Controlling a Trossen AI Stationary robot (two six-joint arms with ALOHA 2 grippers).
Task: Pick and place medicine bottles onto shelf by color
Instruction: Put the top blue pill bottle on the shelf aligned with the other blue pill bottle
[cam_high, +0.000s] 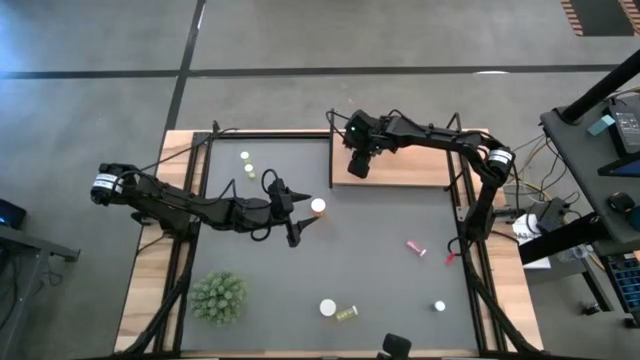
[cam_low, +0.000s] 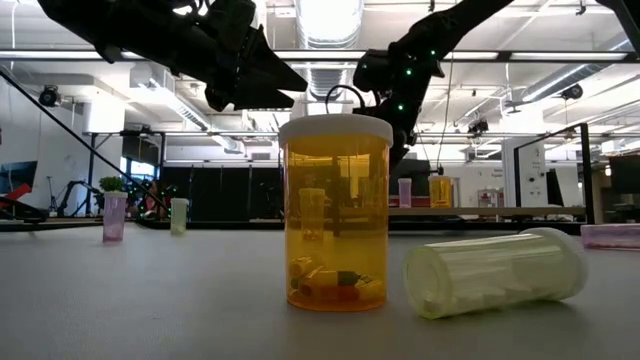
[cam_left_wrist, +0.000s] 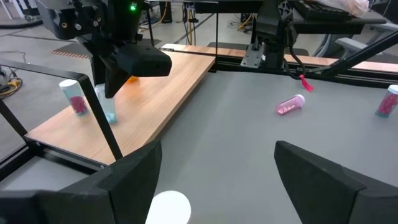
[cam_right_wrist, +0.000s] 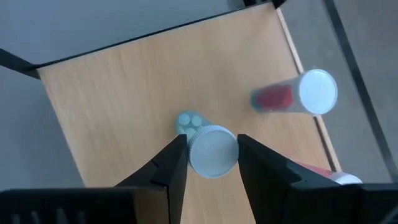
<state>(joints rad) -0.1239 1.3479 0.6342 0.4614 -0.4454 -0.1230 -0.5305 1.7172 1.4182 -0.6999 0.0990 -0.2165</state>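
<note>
My right gripper (cam_high: 357, 165) hangs over the near-left part of the wooden shelf (cam_high: 410, 170), shut on a clear-white bottle (cam_right_wrist: 211, 149) with a white cap. The bottle stands upright on the board and also shows in the left wrist view (cam_left_wrist: 107, 109). A pink-red bottle (cam_right_wrist: 292, 94) lies or stands beside it on the shelf. My left gripper (cam_high: 303, 215) is open over the grey mat, left of the shelf. An orange bottle with a white cap (cam_high: 318, 206) stands just ahead of its fingertips, untouched; its cap (cam_left_wrist: 168, 206) shows between the fingers. My right gripper pinches the white cap's two opposite sides (cam_right_wrist: 191, 152) between its two fingers, which point down from above. The bottle is upright, its bottom on the shelf board (cam_left_wrist: 111, 120).
On the mat a pink bottle (cam_high: 416, 247) lies toward the right. An orange bottle (cam_high: 328, 307) stands near the front, a yellow-green one (cam_high: 346, 313) lying beside it. A white-capped bottle (cam_high: 439, 306) stands front right, two pale ones (cam_high: 247, 163) far left. A spiky plant (cam_high: 218, 297) stands front left.
</note>
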